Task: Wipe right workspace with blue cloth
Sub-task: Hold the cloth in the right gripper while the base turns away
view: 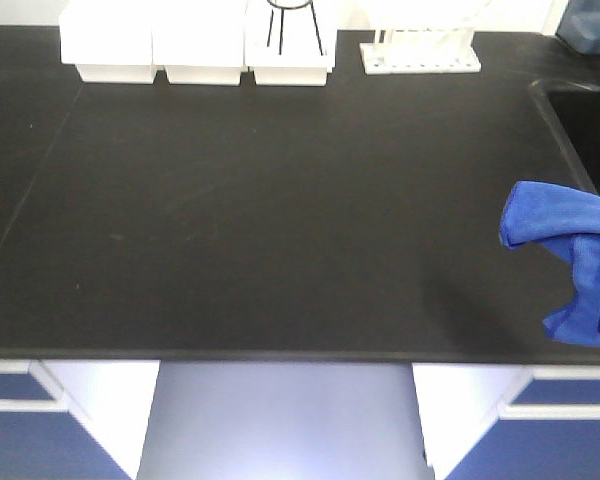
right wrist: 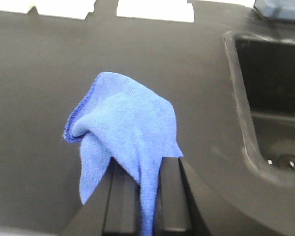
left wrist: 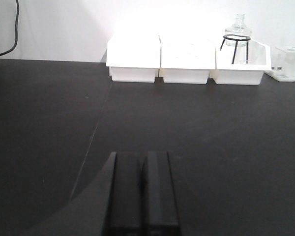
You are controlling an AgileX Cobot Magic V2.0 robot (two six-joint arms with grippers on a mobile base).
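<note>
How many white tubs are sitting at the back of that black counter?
3, in a row at the back: the left tub, the middle tub, the right tub, which holds a glass flask. Others may be out of view.

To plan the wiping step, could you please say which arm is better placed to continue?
Right: its jaws are shut on the blue cloth, held over the black benchtop beside the sink. The left arm's jaws are shut on nothing.

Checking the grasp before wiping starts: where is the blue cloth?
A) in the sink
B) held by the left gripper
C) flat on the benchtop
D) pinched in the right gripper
D: the right wrist view shows the blue cloth clamped in the right gripper; the left gripper is shut and empty.
</note>
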